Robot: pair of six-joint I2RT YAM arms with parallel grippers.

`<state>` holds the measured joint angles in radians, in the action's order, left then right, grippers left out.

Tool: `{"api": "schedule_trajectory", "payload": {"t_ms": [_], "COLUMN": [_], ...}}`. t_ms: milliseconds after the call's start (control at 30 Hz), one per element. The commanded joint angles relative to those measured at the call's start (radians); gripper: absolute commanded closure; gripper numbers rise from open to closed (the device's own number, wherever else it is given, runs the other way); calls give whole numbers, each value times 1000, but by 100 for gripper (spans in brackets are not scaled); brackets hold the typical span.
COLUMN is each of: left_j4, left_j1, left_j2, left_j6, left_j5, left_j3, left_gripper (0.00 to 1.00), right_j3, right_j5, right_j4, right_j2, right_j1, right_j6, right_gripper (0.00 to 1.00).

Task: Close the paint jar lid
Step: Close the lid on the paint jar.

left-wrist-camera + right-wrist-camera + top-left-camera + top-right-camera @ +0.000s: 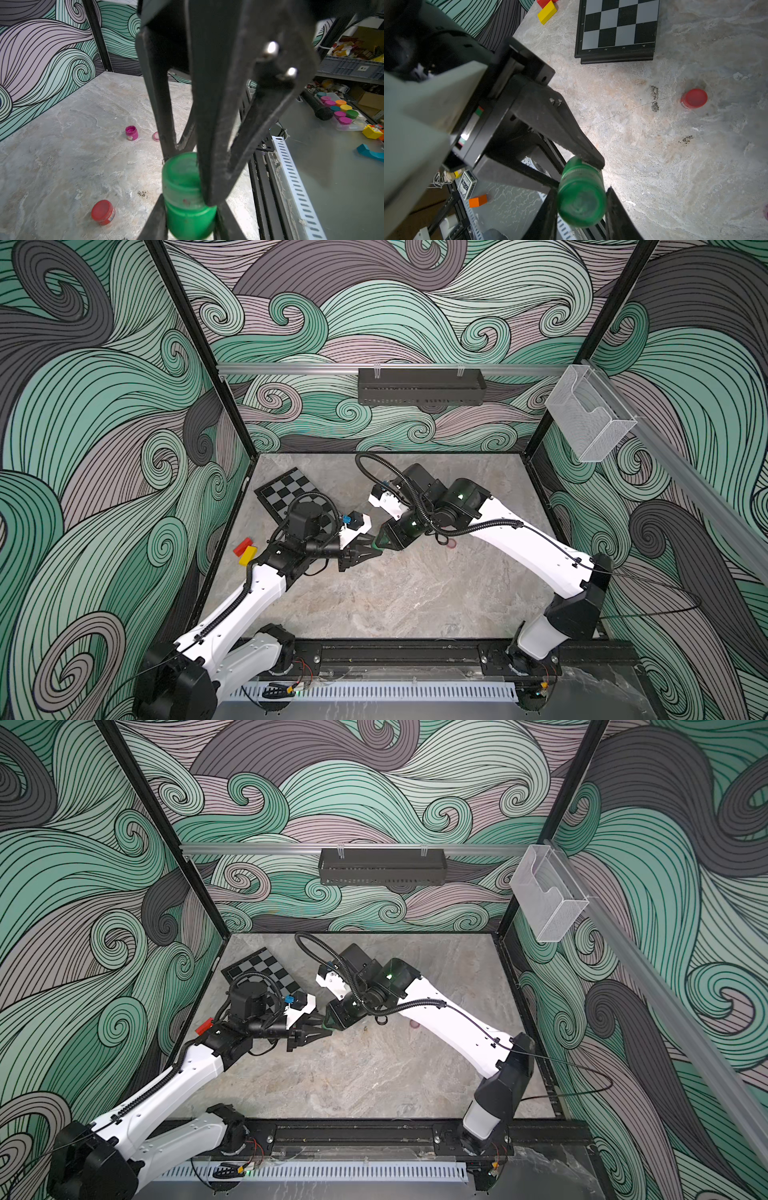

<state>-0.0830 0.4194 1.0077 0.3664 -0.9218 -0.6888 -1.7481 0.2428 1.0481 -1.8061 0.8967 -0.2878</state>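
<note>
A small green paint jar [180, 176] hangs in the air between both arms, above the middle of the table. Its green lid [191, 222] sits over the jar's mouth, with a clear band of neck showing between lid and body. My left gripper [191, 216] is shut on the jar body. My right gripper [581, 207] comes from the opposite side and is shut on the lid. In both top views only a green sliver of the jar [377, 545] [328, 1026] shows where the two sets of fingers meet.
A red jar [102, 212] [694, 98] with its lid on stands on the marble table. An open magenta jar [131, 133] stands farther off, with a pink lid [155, 136] lying beside it. A chessboard [286, 489] and red and yellow blocks [246, 551] lie at the left.
</note>
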Motion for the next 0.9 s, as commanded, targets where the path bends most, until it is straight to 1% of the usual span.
{"api": "schedule_trajectory", "payload": {"t_ms": [0, 100, 267, 400, 600, 767, 867], "left_j4": [166, 167, 167, 167, 161, 158, 157], "left_j1": [13, 13, 13, 14, 13, 13, 14], "left_j2": [-43, -43, -46, -43, -37, -27, -20], "left_j6": [9, 8, 9, 7, 9, 13, 17], "left_j5": [-32, -30, -30, -30, -34, -49, -59], "left_j3": [-37, -37, -34, -34, -36, -40, -41], "left_gripper": [81, 81, 81, 81, 81, 81, 81], "right_j3": [28, 23, 15, 4, -37, -50, -48], "right_j5": [-26, -22, -38, -41, -35, 2, 28], "right_j4": [-71, -70, -68, -66, -38, -29, -28], "right_j2": [-35, -39, -32, -21, 22, 97, 132], "right_j1": [42, 53, 56, 52, 22, -40, -77], "right_j6": [-122, -146, -144, -127, -77, -31, -4], "right_gripper": [80, 79, 75, 69, 53, 37, 30]}}
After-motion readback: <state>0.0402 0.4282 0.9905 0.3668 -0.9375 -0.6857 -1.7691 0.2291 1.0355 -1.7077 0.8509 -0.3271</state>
